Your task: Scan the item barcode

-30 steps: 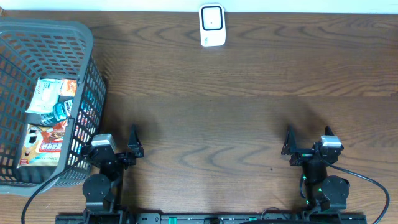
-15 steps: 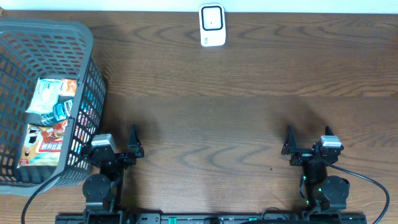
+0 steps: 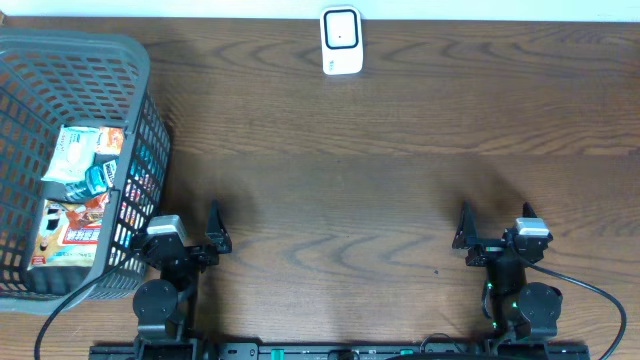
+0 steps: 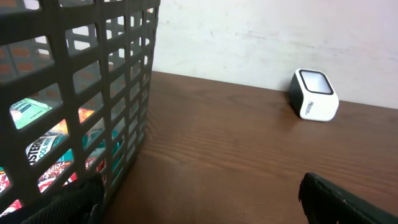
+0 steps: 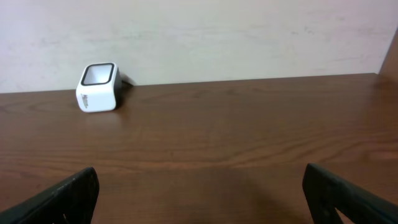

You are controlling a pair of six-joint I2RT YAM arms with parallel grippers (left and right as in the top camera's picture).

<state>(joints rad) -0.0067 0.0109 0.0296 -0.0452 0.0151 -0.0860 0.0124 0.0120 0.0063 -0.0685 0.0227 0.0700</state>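
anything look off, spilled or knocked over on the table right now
Nothing stands out. The scanner sits upright at the far edge, the snack packets lie inside the basket, and the left gripper and right gripper are open and empty.

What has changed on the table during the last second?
Nothing visibly changed. The left gripper and the right gripper stay open and empty, the snack packets stay in the basket, and the scanner stays at the far edge.

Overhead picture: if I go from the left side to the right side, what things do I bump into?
Gray basket → left tool → white scanner → right tool
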